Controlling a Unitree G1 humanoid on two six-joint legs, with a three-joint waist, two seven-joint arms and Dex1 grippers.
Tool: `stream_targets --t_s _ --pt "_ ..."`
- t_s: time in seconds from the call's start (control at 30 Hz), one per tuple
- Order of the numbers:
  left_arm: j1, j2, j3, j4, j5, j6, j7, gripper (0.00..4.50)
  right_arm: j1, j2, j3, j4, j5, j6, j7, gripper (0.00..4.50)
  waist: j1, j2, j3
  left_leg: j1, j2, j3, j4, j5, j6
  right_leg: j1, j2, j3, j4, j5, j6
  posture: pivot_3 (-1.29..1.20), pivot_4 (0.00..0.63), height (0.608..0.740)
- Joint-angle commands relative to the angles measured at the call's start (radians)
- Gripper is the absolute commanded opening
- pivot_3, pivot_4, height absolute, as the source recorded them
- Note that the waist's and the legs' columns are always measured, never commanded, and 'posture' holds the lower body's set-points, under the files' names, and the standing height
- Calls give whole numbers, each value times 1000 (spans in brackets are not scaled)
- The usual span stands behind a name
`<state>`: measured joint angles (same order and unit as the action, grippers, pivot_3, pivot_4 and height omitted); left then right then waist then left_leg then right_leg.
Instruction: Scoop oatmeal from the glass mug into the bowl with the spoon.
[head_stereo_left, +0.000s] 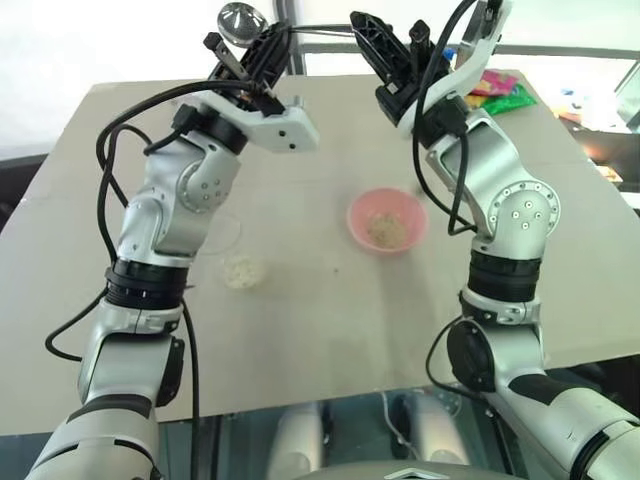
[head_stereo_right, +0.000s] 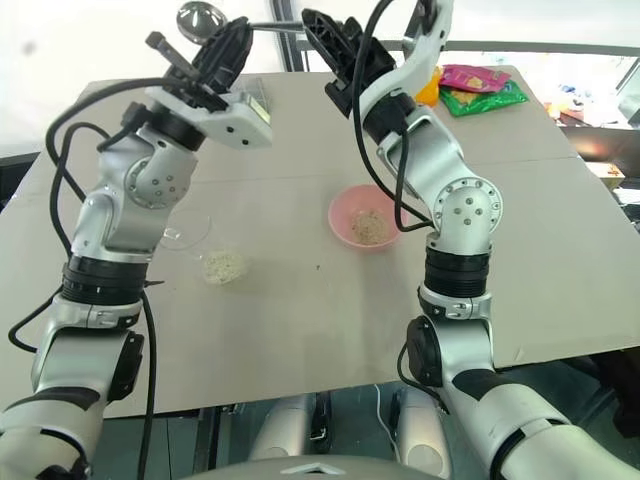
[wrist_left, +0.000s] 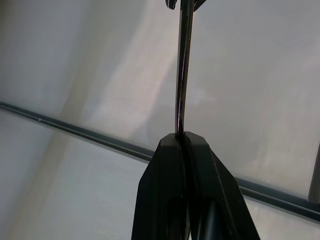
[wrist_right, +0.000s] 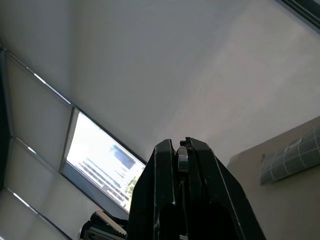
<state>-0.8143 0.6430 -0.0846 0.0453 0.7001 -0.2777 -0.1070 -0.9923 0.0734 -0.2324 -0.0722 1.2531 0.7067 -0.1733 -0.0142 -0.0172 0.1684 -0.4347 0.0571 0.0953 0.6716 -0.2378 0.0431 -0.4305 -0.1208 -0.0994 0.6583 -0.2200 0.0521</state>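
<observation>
My left claw (head_stereo_left: 262, 50) and my right claw (head_stereo_left: 375, 40) are both raised high and closed on the spoon (head_stereo_left: 243, 22), each at one end of the handle, it seems. On the tabletop (head_stereo_left: 300, 300) the pink bowl (head_stereo_left: 387, 220) holds oatmeal (head_stereo_left: 386, 231); the glass mug (head_stereo_right: 187, 232) stands upright, with oats (head_stereo_left: 243, 271) inside it

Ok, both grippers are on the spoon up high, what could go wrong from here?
Left gripper and right gripper are both shut on the spoon; pulling apart could wrench or drop it. The glass mug sits under the left arm; lowering may knock it. Oatmeal lies inside it.
</observation>
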Motion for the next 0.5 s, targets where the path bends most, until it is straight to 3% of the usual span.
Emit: stream_targets --t_s 0.03,0.5 --pt "17 -1 6 -74 -20 -1 -11 0 -31 -8 -10 -4 -17 -32 4 34 0 0 0 0 0 0 0 0 0 0 0 0 0 0 0 0 150 718" --pt "78 -46 8 -154 -36 76 -30 0 -79 -17 -33 63 -44 -73 31 34 0 0 0 0 0 2 0 0 0 -1 0 2 1 0 0 0 150 718"
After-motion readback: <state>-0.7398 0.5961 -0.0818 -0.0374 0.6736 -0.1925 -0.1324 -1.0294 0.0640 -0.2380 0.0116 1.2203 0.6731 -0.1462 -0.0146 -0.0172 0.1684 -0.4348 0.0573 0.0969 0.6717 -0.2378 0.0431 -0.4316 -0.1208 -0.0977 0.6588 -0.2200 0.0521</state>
